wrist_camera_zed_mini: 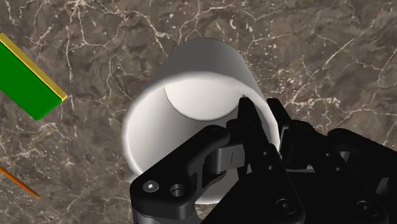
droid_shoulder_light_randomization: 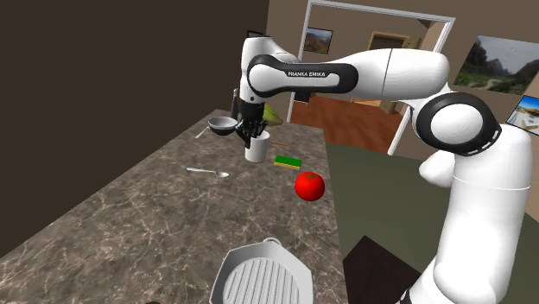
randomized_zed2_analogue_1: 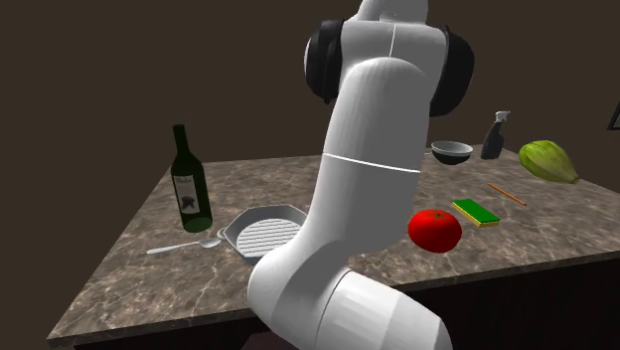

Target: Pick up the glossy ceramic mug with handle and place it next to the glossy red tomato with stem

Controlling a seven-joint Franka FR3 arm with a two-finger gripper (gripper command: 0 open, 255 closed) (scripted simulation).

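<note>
We are at the grasp. The fingers point(wrist_camera_zed_mini: 247, 119) pinch the mug point(wrist_camera_zed_mini: 191, 108) by its rim, one inside the wall and one outside. The mug appears to stand upright on the tabletop point(droid_shoulder_light_randomization: 129, 224), near the green sponge point(droid_shoulder_light_randomization: 288, 161) and apart from the tomato point(droid_shoulder_light_randomization: 309, 186). Lifting, carrying and setting down remain. The mug looks plain white and smooth, and its handle is hidden.
</note>
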